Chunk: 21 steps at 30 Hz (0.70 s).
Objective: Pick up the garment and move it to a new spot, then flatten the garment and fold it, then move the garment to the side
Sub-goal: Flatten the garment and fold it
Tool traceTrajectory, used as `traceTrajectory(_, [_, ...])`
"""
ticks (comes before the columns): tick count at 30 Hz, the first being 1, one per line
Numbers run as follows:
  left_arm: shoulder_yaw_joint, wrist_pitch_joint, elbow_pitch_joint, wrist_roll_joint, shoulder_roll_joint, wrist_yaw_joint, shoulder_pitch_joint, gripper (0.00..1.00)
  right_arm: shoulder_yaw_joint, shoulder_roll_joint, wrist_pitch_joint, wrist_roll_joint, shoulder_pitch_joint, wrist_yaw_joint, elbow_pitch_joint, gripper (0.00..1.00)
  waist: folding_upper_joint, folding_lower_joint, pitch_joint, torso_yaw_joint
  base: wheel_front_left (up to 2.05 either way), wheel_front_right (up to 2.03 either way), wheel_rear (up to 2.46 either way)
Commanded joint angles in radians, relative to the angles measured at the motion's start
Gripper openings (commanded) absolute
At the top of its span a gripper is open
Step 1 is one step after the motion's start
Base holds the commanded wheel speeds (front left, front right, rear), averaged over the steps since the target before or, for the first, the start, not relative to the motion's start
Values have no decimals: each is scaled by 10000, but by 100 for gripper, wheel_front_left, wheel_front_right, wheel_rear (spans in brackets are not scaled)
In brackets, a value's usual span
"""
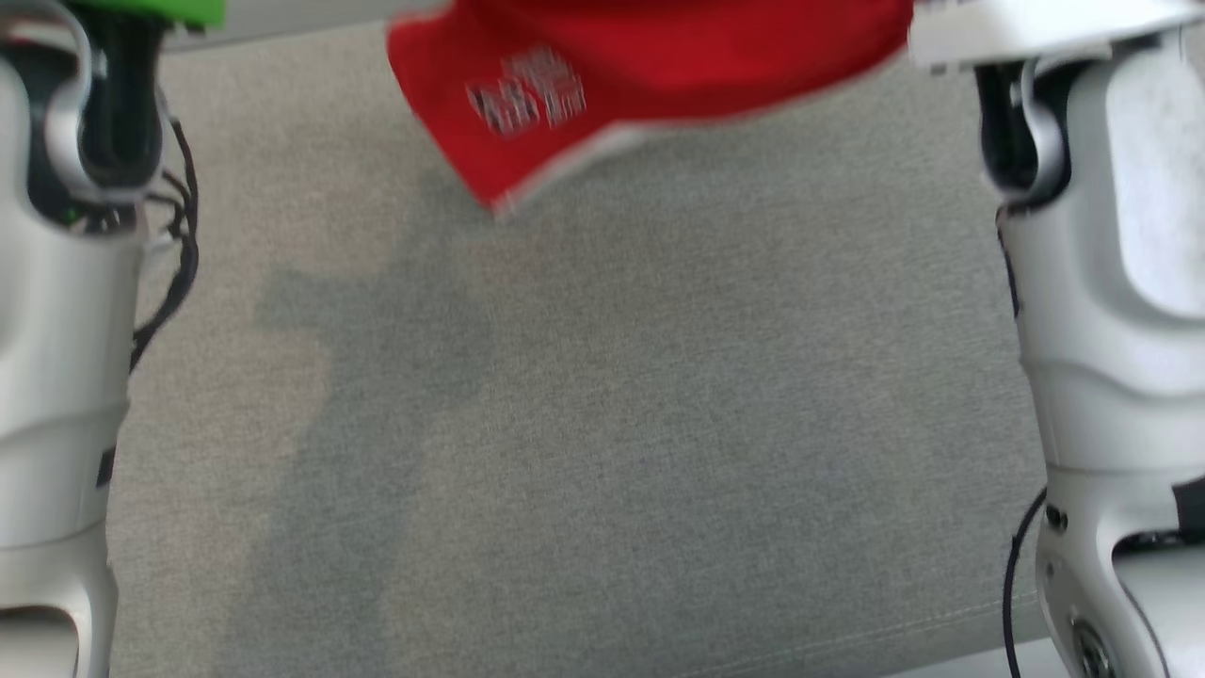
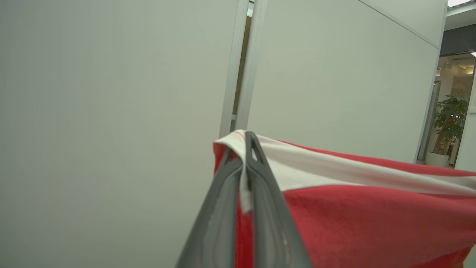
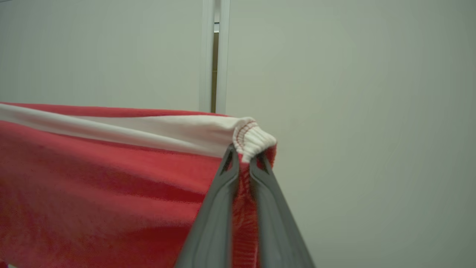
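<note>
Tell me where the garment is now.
The red garment hangs at the top of the head view above the grey surface, stretched between the left gripper and right gripper.

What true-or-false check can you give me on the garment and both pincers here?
1. The left pincer is shut on the garment. True.
2. The right pincer stands open, holding nothing. False: it is shut on a white-trimmed corner of the garment.
3. The garment is red with a white band. True.
4. The garment lies flat on the grey surface. False: it hangs stretched between the two pincers, above it.
5. A potted plant stands in the background of the left wrist view. True.
</note>
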Motion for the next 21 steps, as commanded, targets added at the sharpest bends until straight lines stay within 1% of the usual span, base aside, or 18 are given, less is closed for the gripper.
traceTrajectory(1, [111,-329,327,51,-87,-82,-366,0,-201,6,-98,-144,-405,-23,411,0,0,0,1267,194,0,0,0])
traceTrajectory(2, [145,-613,557,66,-210,-144,-610,0,-318,48,-138,-271,-750,-23,617,0,0,0,1461,247,0,0,0])
traceTrajectory(4, [188,-1099,872,25,-426,-302,-804,0,-522,89,-141,-488,-1043,-23,380,0,0,0,1802,350,0,0,0])
traceTrajectory(7, [57,-1596,1168,-6,-658,-631,-506,0,-267,148,-133,-528,-519,-21,148,0,0,0,2139,496,0,0,0])
traceTrajectory(11, [-43,-1991,1218,-46,-900,-999,440,0,308,134,-138,-318,425,-20,-10,0,0,0,2266,577,0,0,0])
traceTrajectory(14, [-61,-2125,938,66,-1021,-1175,1457,0,612,134,-139,-200,1314,-20,-153,0,0,0,2246,574,0,0,0])
traceTrajectory(17, [56,-2189,429,257,-1013,-1278,2404,0,687,143,-140,5,2084,-20,-405,0,0,0,2123,529,0,0,0])
traceTrajectory(19, [271,-2189,-107,473,-984,-1326,3044,0,679,139,-140,195,2612,-20,-639,0,0,0,1988,478,0,0,0])
traceTrajectory(21, [605,-2192,-712,598,-1077,-1346,3793,0,674,141,-140,460,3135,-20,-957,0,0,0,1785,427,0,0,0])
